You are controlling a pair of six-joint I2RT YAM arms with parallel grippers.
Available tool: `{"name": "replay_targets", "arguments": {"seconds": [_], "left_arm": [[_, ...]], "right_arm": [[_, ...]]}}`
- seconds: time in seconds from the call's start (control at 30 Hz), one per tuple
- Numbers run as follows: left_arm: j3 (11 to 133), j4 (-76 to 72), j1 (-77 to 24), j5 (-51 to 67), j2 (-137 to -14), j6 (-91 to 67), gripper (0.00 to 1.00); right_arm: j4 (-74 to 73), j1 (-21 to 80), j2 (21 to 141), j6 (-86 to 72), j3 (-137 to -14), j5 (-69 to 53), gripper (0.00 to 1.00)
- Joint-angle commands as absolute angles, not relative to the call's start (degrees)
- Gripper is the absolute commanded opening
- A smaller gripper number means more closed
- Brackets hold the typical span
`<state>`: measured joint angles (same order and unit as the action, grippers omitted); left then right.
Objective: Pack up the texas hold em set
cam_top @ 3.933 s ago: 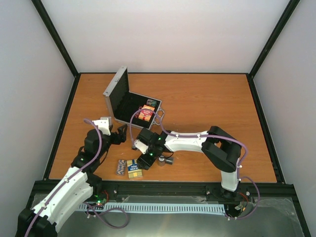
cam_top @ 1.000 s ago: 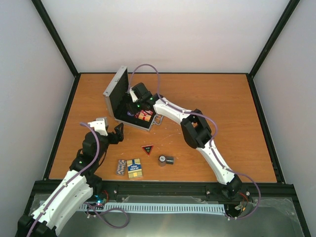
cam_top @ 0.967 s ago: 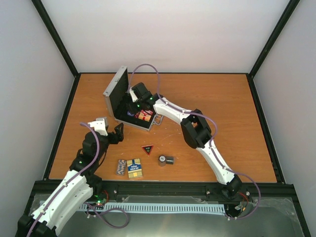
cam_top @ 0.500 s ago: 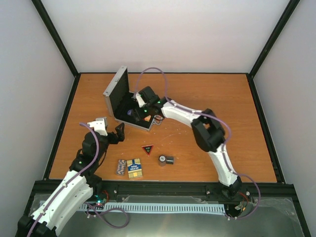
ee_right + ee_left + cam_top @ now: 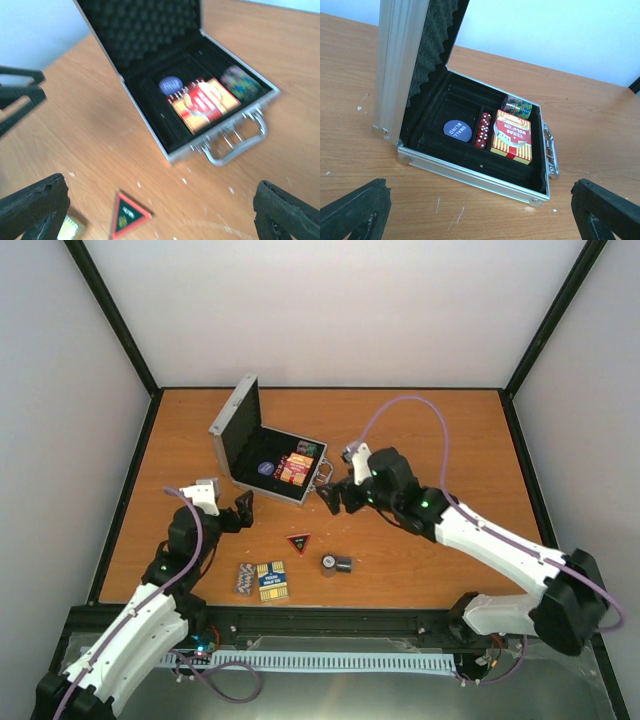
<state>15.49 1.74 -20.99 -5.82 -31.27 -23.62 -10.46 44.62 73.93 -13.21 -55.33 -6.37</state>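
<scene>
The silver case (image 5: 300,495) stands open at the table's back left, its lid (image 5: 233,418) upright. In its black lining lie a blue round button (image 5: 456,130), red dice (image 5: 483,131), a red-and-yellow card box (image 5: 512,142) and striped chips (image 5: 516,105). The red-edged black triangle (image 5: 298,542) lies on the table in front of it and also shows in the right wrist view (image 5: 129,215). My right gripper (image 5: 335,498) is open and empty beside the case's handle (image 5: 325,472). My left gripper (image 5: 240,512) is open and empty, just in front of the case's near left corner.
A blue-and-yellow card box (image 5: 272,581) and a row of chips (image 5: 244,579) lie near the front edge. A small dark cylinder with a round face (image 5: 335,563) lies right of the triangle. Dark frame posts and pale walls ring the table.
My right gripper has drawn back out of the case, toward the right and the front, and is empty. The blue button now shows in the case. My left arm has hardly moved.
</scene>
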Motion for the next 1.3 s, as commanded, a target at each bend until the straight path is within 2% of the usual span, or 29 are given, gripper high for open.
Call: {"name": "replay_targets", "arguments": {"seconds": [0.0,0.23,0.3,0.37,0.5,0.6,0.8,0.9,1.27], "left_arm": [[16.9,1.4,-20.7,-5.2,-32.4,-23.0,1.00],[19.8,3.5,-20.8,0.3,-35.4,-24.9,0.98],[21.4,4.9,-22.0,4.4,-38.1,-28.8,0.89],[22.9,6.6,-27.0,3.3,-40.8,-32.2,0.87],[27.8,13.9,-40.2,-6.7,-47.5,-37.1,0.87],[30.9,19.3,-45.1,-10.1,-51.6,-39.7,0.87],[33.4,23.7,-53.1,-9.9,-59.9,-44.1,0.86],[35.6,29.7,-55.0,-12.2,-63.0,-46.7,0.86],[36.4,43.0,-56.7,-8.2,-62.3,-57.6,0.75]], "right_arm": [[-14.9,42.7,65.7,-15.0,-48.9,-1.7,1.00],[-20.9,40.4,57.3,-18.4,-42.3,1.9,1.00],[-22.1,40.2,56.6,-19.3,-41.4,4.7,1.00],[-22.4,40.1,55.6,-21.3,-40.7,10.1,1.00],[-20.7,40.0,52.7,-23.0,-39.8,18.5,1.00],[-18.1,40.0,50.0,-24.4,-38.4,21.4,1.00],[-13.7,40.0,43.8,-23.7,-33.2,28.7,1.00],[-14.5,40.0,41.6,-23.1,-31.9,31.4,1.00],[-14.8,40.0,37.2,-21.5,-28.8,35.2,1.00]]}}
